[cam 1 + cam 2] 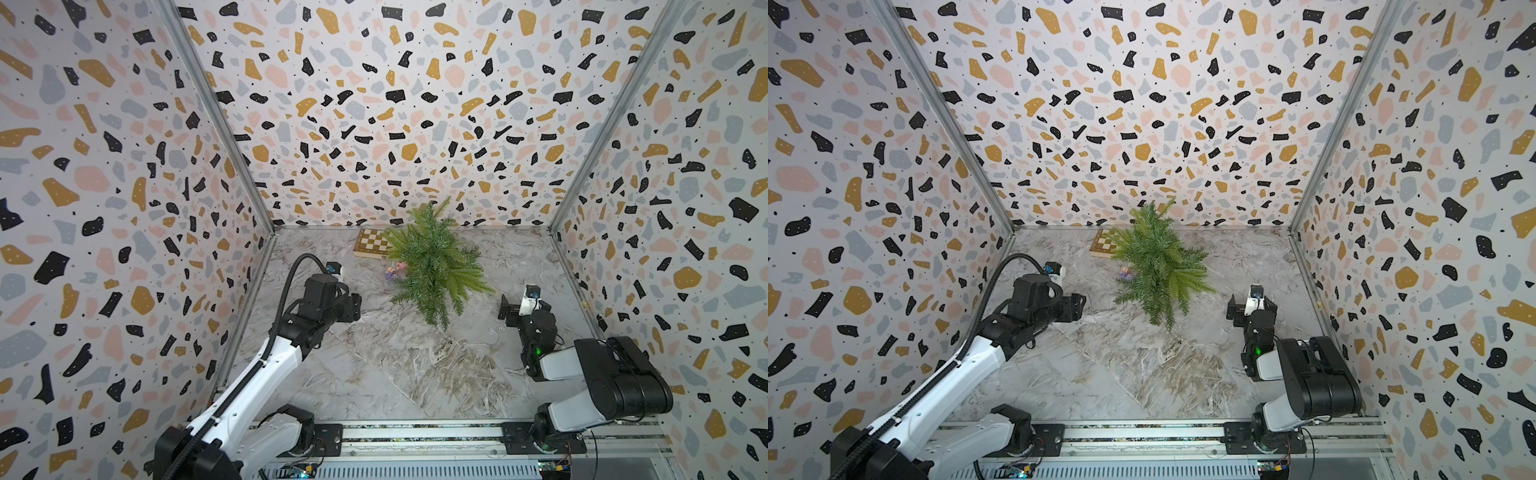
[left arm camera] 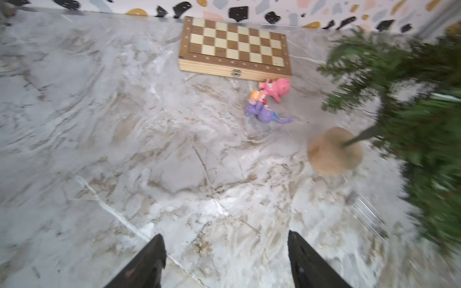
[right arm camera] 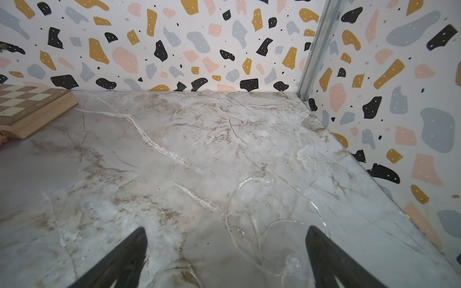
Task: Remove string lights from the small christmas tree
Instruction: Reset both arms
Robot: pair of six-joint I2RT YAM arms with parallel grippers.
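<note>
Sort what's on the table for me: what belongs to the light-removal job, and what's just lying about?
Job:
- string lights, loose on the table
- tree

Lying about:
- chessboard
- pink toy
- purple toy

The small christmas tree [image 1: 1158, 266] is in the middle of the frame. A chessboard [image 1: 1101, 246] peeks out at its upper left. A tiny toy [image 1: 1126, 274] lies by its left side.

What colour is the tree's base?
Tan, burlap-like base; it shows best in the left wrist view.
</note>
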